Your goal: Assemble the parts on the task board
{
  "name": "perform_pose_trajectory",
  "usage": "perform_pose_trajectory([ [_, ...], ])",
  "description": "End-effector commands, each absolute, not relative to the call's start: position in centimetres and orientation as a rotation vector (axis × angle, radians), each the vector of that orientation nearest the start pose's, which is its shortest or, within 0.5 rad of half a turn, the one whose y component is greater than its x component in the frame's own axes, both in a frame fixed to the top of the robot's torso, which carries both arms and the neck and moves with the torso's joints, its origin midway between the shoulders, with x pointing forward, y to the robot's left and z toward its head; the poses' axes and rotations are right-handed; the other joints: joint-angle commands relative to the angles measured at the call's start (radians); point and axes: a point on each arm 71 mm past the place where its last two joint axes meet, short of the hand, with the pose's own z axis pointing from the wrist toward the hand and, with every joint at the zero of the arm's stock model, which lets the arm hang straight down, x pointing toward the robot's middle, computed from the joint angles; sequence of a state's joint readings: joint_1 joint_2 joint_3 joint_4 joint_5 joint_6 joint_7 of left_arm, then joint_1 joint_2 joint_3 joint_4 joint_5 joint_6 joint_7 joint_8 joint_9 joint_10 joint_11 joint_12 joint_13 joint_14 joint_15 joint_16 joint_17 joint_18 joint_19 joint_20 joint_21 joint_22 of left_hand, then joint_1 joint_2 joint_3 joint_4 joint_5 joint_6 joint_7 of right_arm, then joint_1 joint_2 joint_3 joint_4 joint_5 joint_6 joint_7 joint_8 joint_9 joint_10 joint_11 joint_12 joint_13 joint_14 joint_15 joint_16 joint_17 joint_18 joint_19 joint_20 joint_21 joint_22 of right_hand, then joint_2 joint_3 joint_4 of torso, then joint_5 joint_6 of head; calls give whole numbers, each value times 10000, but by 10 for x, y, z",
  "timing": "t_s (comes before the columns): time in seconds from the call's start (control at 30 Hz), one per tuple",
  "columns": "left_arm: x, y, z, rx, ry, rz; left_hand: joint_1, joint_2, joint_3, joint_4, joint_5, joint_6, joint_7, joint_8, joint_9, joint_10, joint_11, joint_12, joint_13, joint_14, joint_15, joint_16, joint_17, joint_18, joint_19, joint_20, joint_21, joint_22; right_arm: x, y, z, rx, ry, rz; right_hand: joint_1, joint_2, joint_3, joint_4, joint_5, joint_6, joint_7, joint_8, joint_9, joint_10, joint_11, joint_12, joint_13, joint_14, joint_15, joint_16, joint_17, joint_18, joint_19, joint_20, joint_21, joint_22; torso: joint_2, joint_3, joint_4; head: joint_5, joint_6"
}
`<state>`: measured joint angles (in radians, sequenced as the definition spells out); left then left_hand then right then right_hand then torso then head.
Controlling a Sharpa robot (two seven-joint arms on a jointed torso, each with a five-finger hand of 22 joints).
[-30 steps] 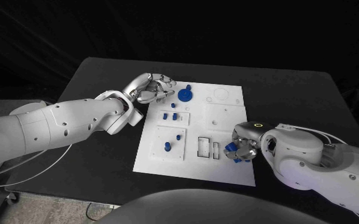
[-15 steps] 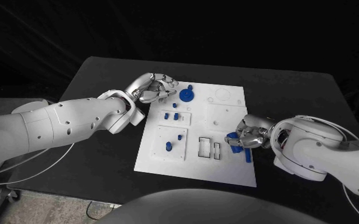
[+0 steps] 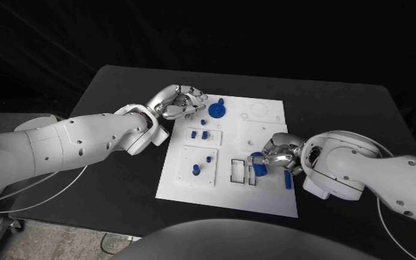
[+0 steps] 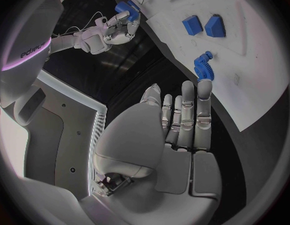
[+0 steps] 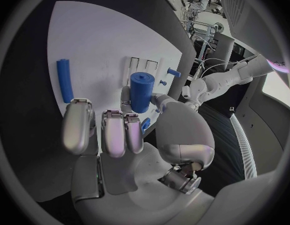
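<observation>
- Right hand [image 3: 276, 156] gripping a blue cylinder [image 5: 142, 91] upright, over the task board [image 3: 269, 197] near its right edge, just beside two narrow rectangular slots [image 3: 243, 171]
- Blue rod [image 3: 287, 179] lying flat on the board beside that hand
- Left hand [image 3: 176, 102] at the board's far left corner, fingers loosely curled, grasping nothing
- Blue gear [image 3: 215, 111] standing near the left hand
- Two recessed trays: upper [image 3: 213, 138] with two small blue pieces, lower [image 3: 186, 176] with two more

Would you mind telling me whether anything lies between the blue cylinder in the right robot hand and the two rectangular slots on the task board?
Nothing visible does: the right robot hand holds the blue cylinder beside the rectangular slots, with bare task board between.
</observation>
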<state>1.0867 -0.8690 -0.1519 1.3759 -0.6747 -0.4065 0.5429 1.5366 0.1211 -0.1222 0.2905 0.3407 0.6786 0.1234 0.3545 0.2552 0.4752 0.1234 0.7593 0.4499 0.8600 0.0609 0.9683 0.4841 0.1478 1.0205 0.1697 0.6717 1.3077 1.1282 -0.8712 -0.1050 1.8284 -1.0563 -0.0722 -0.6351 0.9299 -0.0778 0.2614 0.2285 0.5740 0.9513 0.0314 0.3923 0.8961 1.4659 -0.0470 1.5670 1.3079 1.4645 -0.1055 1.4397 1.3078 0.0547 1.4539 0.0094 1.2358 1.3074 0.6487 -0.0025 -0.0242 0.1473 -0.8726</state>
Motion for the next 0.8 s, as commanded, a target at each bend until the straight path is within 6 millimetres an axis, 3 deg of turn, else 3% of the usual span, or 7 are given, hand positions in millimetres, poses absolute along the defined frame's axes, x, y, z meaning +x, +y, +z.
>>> perform_pose_trajectory([
  [0.03, 462, 253, -260, -3915, 15566, -12213, 1, 92, -50, -1, 44, 13, 89, 30, -18, 16, -67, -48, -20, -58, 0, 44, -13, 75, -60, 2, -27, 559, 385, -150, -253, 1743, 24340, 5318, -67, 61, 290, -335, -187, -76, 35, -75, -22, 1048, 103, 38, 2629, 600, 73, -71, 143, 200, -55, 27, -75, 1600, -6, 5, 20, 11, 0],
  [0.2, 462, 254, -260, -3931, 15557, -12173, 1, 92, -51, -1, 46, 16, 93, 32, -20, 16, -69, -48, -22, -58, -1, 45, -14, 77, -66, 1, -37, 556, 386, -142, -259, 1585, 24516, 5375, -94, 86, 260, -323, -331, -141, 59, -121, -46, 1048, 122, 38, 2629, 578, 88, -138, 35, 225, -96, 41, -202, 1563, 1, 2, -21, 35, 0],
  [0.43, 462, 254, -260, -3931, 15557, -12179, 1, 92, -51, -1, 46, 16, 93, 32, -20, 16, -69, -48, -22, -58, -1, 45, -14, 77, -66, 1, -37, 556, 386, -131, -262, 1317, 24697, 5491, -159, 126, 203, -285, -527, -199, 93, -167, -78, 1048, 155, 38, 2629, 540, 118, -232, -110, 259, -163, 68, -397, 1506, 1, 13, 4, 16, 0],
  [0.6, 462, 254, -260, -3934, 15560, -12173, 3, 92, -53, -2, 48, 17, 91, 33, -22, 16, -68, -49, -24, -59, -3, 46, -14, 78, -67, 0, -40, 556, 385, -128, -263, 1231, 24755, 5556, -197, 145, 165, -263, -647, -210, 107, -180, -92, 1048, 168, 38, 2629, 528, 131, -261, -148, 268, -181, 82, -455, 1489, 18, 9, -33, 55, 0],
  [0.8, 462, 254, -260, -3929, 15571, -12192, 3, 92, -53, -2, 48, 17, 91, 33, -22, 16, -68, -49, -24, -59, -3, 46, -14, 78, -67, 0, -40, 556, 384, -126, -263, 1248, 24791, 5628, -389, 239, 9, -108, -1305, -327, 152, -241, -130, 1048, 210, 38, 2629, 493, 169, -353, -283, 301, -241, 119, -661, 1431, -4, 3, -17, 31, 0],
])
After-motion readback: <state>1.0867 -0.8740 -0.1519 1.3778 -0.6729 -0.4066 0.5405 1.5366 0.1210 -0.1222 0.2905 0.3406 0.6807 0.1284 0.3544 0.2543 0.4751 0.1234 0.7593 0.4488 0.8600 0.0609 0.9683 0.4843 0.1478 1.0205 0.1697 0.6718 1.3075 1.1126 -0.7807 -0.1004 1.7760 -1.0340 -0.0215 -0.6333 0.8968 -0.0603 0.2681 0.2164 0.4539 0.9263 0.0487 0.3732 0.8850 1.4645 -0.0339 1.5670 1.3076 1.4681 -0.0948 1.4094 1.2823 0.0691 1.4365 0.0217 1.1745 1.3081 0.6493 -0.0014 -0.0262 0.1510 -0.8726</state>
